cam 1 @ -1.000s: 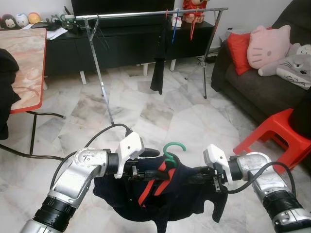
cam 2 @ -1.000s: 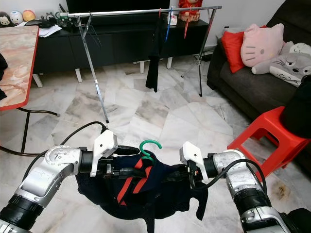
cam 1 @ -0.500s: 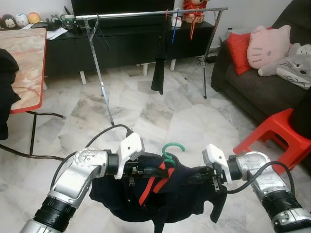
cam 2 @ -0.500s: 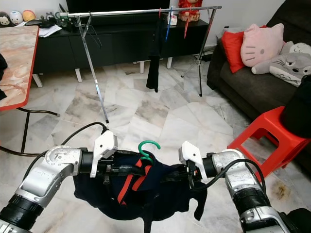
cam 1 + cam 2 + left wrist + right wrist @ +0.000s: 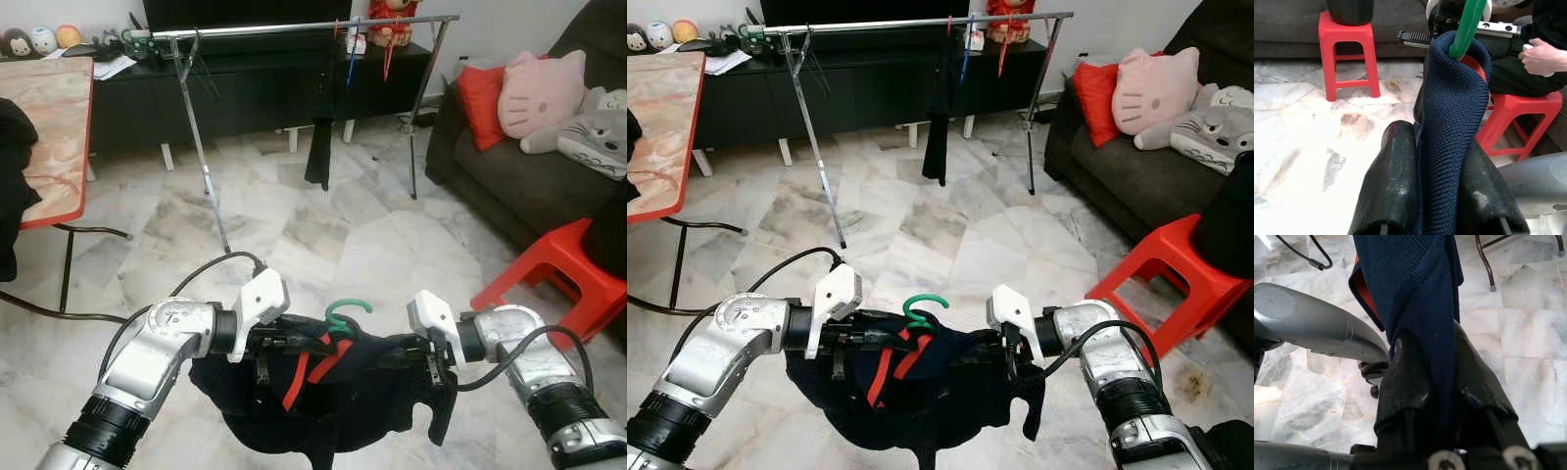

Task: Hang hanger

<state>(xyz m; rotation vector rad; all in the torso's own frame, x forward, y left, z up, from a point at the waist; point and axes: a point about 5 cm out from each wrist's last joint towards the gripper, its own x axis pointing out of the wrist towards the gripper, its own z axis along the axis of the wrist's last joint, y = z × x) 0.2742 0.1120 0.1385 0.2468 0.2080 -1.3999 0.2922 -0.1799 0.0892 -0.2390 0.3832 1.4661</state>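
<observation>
A navy garment with red lining hangs on a green hanger, stretched between my two arms low over the marble floor. My left gripper is shut on the garment's left shoulder; in the left wrist view its fingers pinch the navy knit below the green hanger. My right gripper is shut on the right shoulder, and its fingers clamp a fold of cloth. The silver clothes rail stands farther ahead.
A black garment and coloured hangers hang on the rail. A marble-top table stands left, a sofa with cushions right, a red stool near my right arm. A person's hand appears beside another red stool.
The hanger and garment have sunk a little, and the green hook has tipped lower. My left gripper has closed on the garment; the right keeps its hold.
</observation>
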